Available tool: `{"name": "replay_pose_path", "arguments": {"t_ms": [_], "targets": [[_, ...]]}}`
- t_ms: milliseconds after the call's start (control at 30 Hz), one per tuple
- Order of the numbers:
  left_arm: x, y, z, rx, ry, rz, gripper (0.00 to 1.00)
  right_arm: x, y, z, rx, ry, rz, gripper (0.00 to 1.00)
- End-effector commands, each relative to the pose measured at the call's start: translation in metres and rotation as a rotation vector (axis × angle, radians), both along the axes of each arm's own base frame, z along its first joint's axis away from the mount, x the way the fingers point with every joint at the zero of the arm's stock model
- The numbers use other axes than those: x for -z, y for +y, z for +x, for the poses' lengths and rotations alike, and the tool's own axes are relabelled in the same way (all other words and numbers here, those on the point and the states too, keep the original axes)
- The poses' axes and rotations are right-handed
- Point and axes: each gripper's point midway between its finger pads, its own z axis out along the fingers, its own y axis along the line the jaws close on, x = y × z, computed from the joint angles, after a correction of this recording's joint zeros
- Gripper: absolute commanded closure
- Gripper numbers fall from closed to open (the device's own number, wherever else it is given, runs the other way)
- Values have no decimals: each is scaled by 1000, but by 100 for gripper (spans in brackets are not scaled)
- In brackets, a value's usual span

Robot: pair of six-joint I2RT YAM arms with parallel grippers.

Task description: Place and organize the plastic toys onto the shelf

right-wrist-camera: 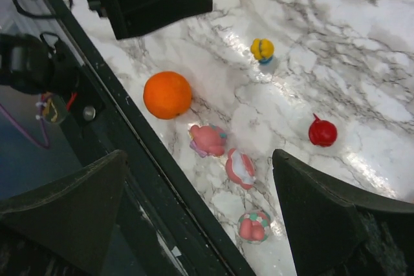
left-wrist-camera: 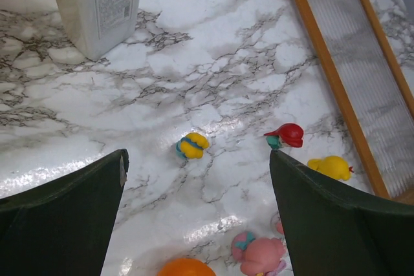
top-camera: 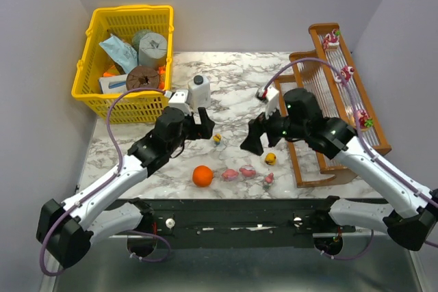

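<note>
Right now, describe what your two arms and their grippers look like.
The two arms match. The left arm and right arm have white links between bulky black joints, and a mauve cable loops along each. Each ends in two broad, dark, wedge-shaped fingers. Small green lights glow on the right arm's black wrist housing.

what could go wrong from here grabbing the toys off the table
1. The pink toys lie near the front edge of the table, beside the orange ball; a clumsy grasp might push one off or set the ball rolling.
2. The left gripper and right gripper, both open, hang over the same patch; they might collide.
</note>
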Motion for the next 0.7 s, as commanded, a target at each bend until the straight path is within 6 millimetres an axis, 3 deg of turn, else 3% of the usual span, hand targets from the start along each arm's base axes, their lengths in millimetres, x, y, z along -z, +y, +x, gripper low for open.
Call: {"name": "replay_pose_path", "arguments": {"t_ms": [0,167,267,500,667], "targets": [[-32,21,-7,-43,-69,27,1,25,27,-4,-54,-146,-61,0],[-54,39,-10,-92,-128,49,1,85,50,-34,-225,-156,-240,1],[-63,46,-12,-107,-153,53,1,107,57,-45,-321,-166,-300,1],[-72,50,-12,-111,-172,71,1,150,68,-44,-434,-163,-433,5],[-77,53,-9,-117,-186,102,1,186,69,-31,-429,-135,-544,21]]}}
